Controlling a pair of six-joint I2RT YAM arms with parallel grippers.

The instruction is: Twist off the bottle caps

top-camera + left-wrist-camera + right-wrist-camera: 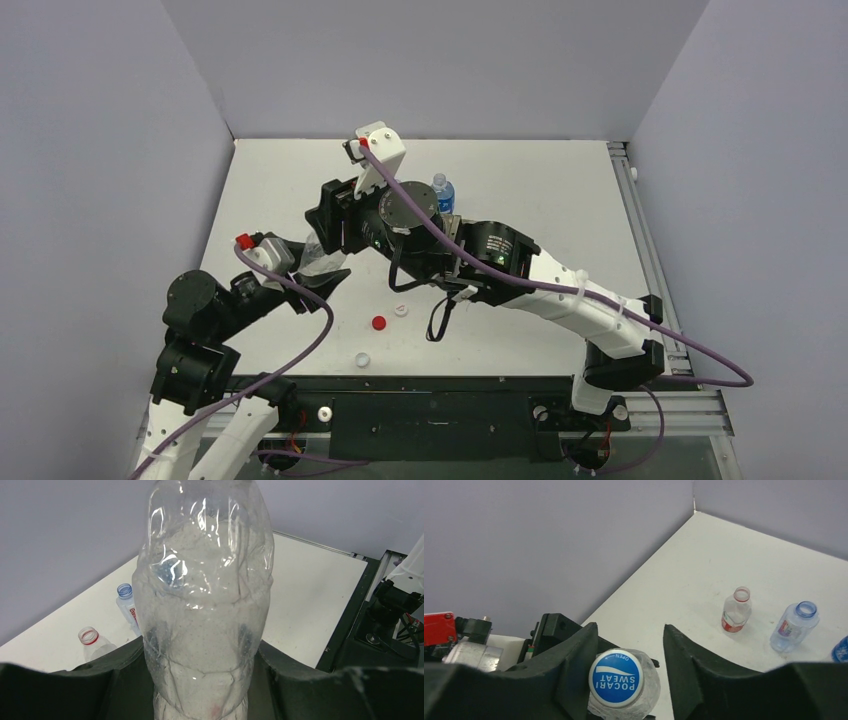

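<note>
Overhead, both arms meet over one bottle (314, 256) left of the table's (560, 180) centre.

Top view: the left gripper (318, 272) clamps the bottle and the right gripper (332, 215) sits over its top. The red cap (378, 323), white cap (401, 310) and clear cap (362, 358) lie loose and apart near the front edge. The right half is bare white up to the side rail, apart from a blue-labelled bottle (441, 190) behind the right arm. Left wrist: both fingers press the crumpled clear bottle's sides. Beyond it stand a red-ringed bottle (90, 639) and a blue-ringed bottle (126, 600), both uncapped, which the top view hides. Right wrist: only here does the blue cap (616, 678) show, lettered POCARI SWEAT and seated on the bottle's neck. It sits between spread fingers, one just beside it and the other apart.
</note>
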